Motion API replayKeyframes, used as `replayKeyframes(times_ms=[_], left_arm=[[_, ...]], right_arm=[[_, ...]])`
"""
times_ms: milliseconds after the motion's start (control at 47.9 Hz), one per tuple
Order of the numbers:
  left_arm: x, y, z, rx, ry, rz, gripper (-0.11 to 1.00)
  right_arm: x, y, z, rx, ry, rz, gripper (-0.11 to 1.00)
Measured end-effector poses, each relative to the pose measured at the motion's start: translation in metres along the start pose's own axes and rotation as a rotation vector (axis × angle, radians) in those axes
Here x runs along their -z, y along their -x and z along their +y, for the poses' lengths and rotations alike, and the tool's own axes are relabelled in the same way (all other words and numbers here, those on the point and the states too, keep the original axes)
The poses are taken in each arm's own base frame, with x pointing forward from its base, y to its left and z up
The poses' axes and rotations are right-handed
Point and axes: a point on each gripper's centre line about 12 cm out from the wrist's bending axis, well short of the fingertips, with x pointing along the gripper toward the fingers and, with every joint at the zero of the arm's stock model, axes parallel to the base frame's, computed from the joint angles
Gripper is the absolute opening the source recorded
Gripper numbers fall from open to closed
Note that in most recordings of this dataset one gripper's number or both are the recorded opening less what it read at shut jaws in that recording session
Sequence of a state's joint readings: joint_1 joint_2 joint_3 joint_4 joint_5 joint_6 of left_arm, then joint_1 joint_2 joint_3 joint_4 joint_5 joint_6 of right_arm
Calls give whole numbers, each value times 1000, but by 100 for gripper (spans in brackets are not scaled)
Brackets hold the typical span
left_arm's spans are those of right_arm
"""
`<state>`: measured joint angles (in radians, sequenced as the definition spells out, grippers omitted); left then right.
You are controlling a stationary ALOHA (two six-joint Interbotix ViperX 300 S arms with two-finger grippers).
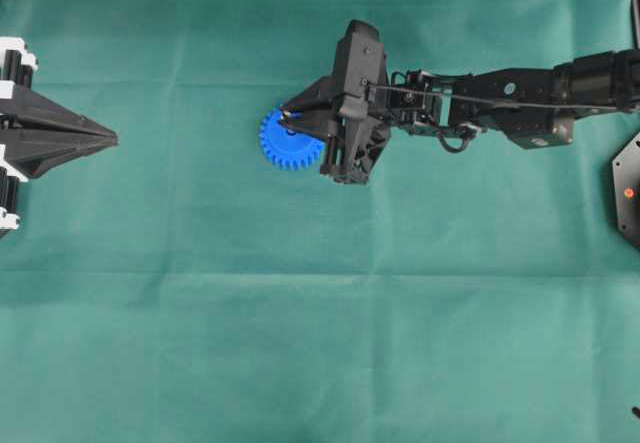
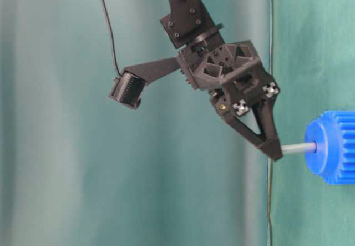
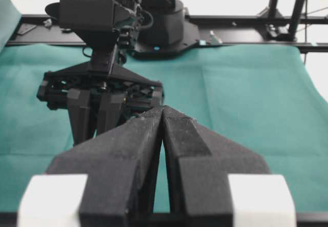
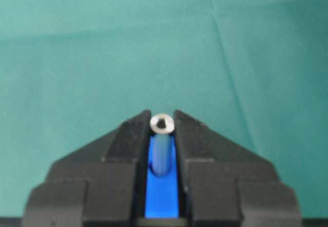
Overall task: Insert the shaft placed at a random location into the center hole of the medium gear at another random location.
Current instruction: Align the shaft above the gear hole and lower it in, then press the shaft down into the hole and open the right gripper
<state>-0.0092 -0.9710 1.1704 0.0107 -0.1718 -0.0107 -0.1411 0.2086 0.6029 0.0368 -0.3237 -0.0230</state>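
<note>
The right end effector (image 2: 275,152) is closed on the shaft (image 2: 298,147), gripping its upper end so the lower end meets the center hole (image 2: 314,145) of the medium gear (image 1: 290,140); that hold keeps the pin in line with the hub. The left end effector (image 1: 112,139) rests shut, well apart. Green cloth covers the worktop (image 1: 320,343).
</note>
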Motion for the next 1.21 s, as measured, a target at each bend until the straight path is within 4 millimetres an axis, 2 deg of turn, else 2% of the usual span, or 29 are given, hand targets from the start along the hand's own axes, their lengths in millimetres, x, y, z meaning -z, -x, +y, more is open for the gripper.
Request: replayKeyframes(times_ms=[292,730,772,814,939,1022,1064,1148,1210], left_arm=[[0,0,0,2,0,0,0],[0,0,0,0,-2,2,0],[0,0,0,0,-2,2,0],[1,0,0,0,0,3,0],[0,0,0,0,-2,0,0],[1,0,0,2,-2,3,0],[1,0,0,2,0,3,0],[0,0,0,2,0,2,0],[0,0,0,0,-2,2,0]], right_arm=[[22,-12,0,0,1,49,14],[22,-12,2,-2,2,51,15],[22,-12,2,-2,2,51,19],[23,-12,2,-2,2,52,29],[22,-12,3,-5,3,51,68],[21,-11,4,-7,5,46,89],[18,-10,3,-6,4,40,90],[9,-4,4,-7,3,17,81],[4,1,3,-6,2,17,79]])
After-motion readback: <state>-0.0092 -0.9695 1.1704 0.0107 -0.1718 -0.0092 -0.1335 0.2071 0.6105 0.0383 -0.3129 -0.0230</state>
